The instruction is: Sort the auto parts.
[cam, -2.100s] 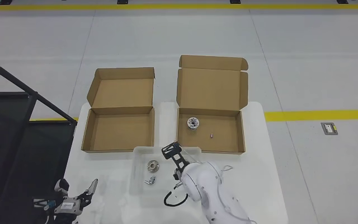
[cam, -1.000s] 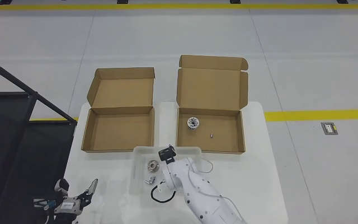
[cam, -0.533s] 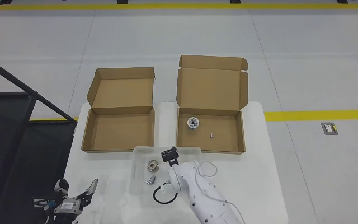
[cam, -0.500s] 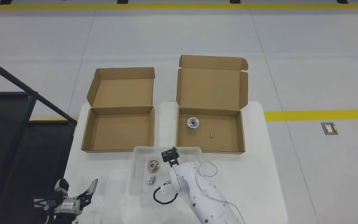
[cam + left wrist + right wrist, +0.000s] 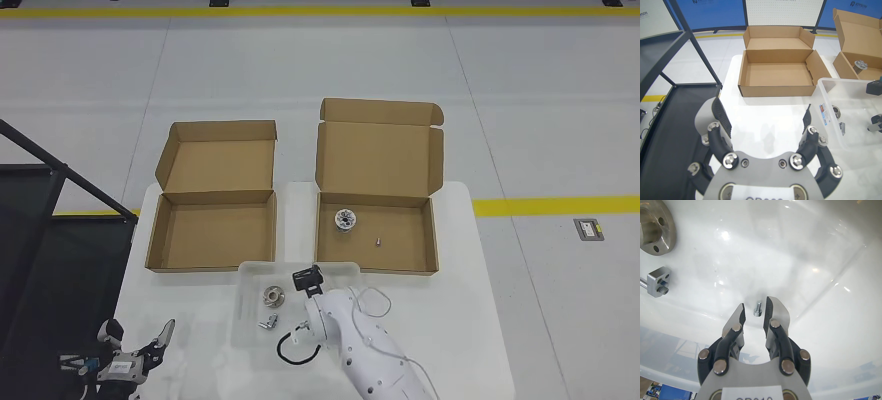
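The right gripper (image 5: 755, 301) hangs low inside the clear plastic bin (image 5: 250, 268). Its ribbed black pads (image 5: 768, 309) stand parted on either side of a small silvery bolt (image 5: 757, 309) lying on the glossy floor, not pinching it. Seen from above, a round steel flange (image 5: 653, 234) with drilled holes and a squared metal block (image 5: 659, 281) lie toward 9 o'clock of that wrist. On the white table (image 5: 470, 300), the brown cardboard left box (image 5: 210, 235) sits at 10 o'clock. The right box (image 5: 400, 255), at 1 o'clock, holds a toothed round part (image 5: 345, 219) and a tiny screw (image 5: 378, 240). The left gripper (image 5: 762, 104) hovers wide open at 7 o'clock.

Workshop floor: yellow line (image 5: 560, 206), pegboard (image 5: 781, 13)
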You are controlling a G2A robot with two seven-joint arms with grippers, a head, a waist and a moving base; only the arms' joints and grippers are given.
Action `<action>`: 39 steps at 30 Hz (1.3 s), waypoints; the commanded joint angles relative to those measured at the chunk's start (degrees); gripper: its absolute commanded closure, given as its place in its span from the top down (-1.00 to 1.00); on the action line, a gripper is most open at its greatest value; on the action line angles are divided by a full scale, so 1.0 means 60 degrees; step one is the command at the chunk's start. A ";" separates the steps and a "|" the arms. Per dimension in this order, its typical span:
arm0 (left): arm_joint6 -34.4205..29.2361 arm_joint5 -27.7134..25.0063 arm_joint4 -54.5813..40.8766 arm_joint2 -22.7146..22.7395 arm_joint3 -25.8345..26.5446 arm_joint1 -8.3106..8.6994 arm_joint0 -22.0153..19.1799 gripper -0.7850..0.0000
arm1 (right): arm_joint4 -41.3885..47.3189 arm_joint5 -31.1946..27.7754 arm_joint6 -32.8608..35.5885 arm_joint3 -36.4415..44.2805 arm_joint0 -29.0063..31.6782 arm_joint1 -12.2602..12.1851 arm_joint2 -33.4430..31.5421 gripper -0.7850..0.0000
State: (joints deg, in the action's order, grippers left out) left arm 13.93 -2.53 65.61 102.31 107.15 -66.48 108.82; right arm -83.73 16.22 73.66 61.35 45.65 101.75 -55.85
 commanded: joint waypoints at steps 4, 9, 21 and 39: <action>0.0000 0.0000 0.0000 0.0000 0.0000 0.0000 0.0000 1.00 | 0.0169 -0.0025 -0.0092 -0.0238 -0.0116 0.0030 -0.0097 -0.66; 0.0000 0.0000 0.0000 0.0000 0.0000 0.0000 0.0000 1.00 | 0.0347 -0.0101 -0.0197 -0.0300 -0.0187 0.0027 -0.0271 -1.00; 0.0000 0.0000 0.0000 0.0000 0.0000 0.0000 0.0000 1.00 | 0.0998 -0.0913 -0.0846 0.2985 0.1011 -0.0313 -0.1541 -1.00; 0.0000 0.0000 0.0000 0.0000 0.0000 0.0000 0.0000 1.00 | 0.0740 0.0515 -0.4259 0.2735 0.0260 -0.0639 -0.4045 -1.00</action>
State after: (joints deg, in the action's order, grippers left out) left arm 13.93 -2.53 65.61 102.31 107.15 -66.48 108.82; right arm -78.87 19.23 47.14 82.82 50.14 98.10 -78.96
